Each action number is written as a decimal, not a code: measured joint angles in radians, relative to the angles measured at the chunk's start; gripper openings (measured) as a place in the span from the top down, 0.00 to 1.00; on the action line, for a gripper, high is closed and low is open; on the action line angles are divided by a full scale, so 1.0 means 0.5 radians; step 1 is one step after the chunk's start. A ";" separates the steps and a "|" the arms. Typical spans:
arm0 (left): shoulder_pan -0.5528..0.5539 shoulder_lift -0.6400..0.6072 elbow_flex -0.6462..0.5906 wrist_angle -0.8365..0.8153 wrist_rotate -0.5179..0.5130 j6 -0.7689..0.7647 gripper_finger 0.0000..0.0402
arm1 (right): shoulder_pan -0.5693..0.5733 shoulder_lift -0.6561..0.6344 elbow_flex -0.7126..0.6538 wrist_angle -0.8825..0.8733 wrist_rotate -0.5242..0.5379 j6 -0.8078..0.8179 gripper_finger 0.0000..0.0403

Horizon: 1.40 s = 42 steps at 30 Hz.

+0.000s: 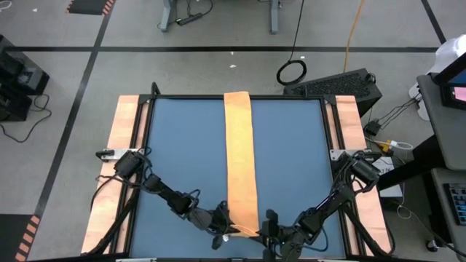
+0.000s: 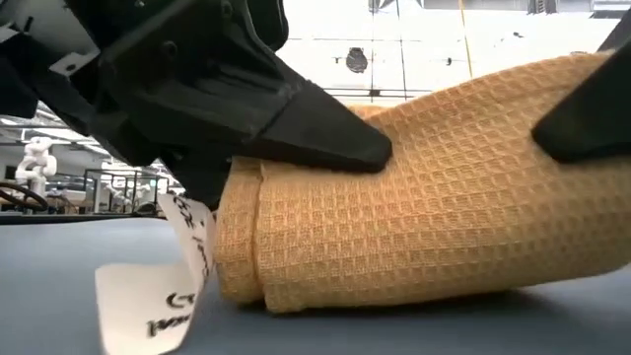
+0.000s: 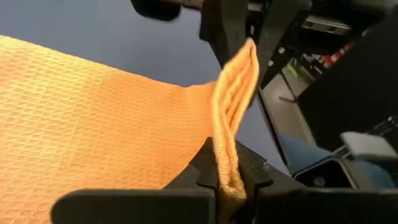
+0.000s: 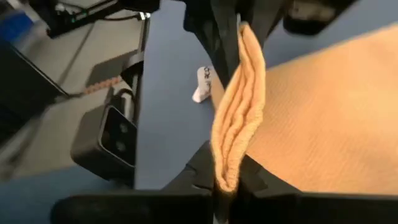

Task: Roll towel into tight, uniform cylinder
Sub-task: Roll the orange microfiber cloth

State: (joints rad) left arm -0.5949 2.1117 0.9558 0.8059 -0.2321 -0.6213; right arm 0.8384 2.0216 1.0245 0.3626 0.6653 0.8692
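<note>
**Both grippers pinch the towel's near end; an uneven start could skew the roll**

A long orange towel (image 1: 238, 156) lies as a folded strip down the middle of the blue table (image 1: 175, 145), from far edge to near edge. The left gripper (image 1: 222, 222) and right gripper (image 1: 268, 227) are each clamped on its raised near end. If one side slips or leads, the cylinder would likely come out loose or cone-shaped. A white tag (image 2: 163, 281) hangs at the left corner and might get rolled in.

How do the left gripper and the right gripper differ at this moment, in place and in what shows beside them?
The left gripper holds the near end of the towel from its left edge; the right gripper holds it from the right edge. The white tag hangs beside the left gripper; none shows by the right gripper. Both are shut on the folded end, pinching it upright between their fingers.
</note>
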 joint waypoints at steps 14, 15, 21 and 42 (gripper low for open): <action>-0.043 -0.002 0.002 -0.224 -0.227 0.065 0.87 | -0.167 -0.002 0.001 -0.320 -0.252 0.354 1.00; -0.046 -0.002 0.002 -0.225 -0.227 0.066 0.84 | -0.175 -0.002 0.000 -0.316 -0.266 0.355 1.00; -0.067 -0.034 -0.001 -0.366 -0.226 0.064 0.63 | -0.211 -0.002 0.000 -0.309 -0.360 0.420 1.00; -0.523 -0.109 0.111 -0.063 -0.673 1.388 0.41 | -0.209 -0.003 0.001 0.016 -0.496 0.833 1.00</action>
State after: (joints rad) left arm -0.8562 2.0570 1.0114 0.7742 -0.5686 0.0729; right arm 0.7338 2.0201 1.0248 0.3708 0.4171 1.2859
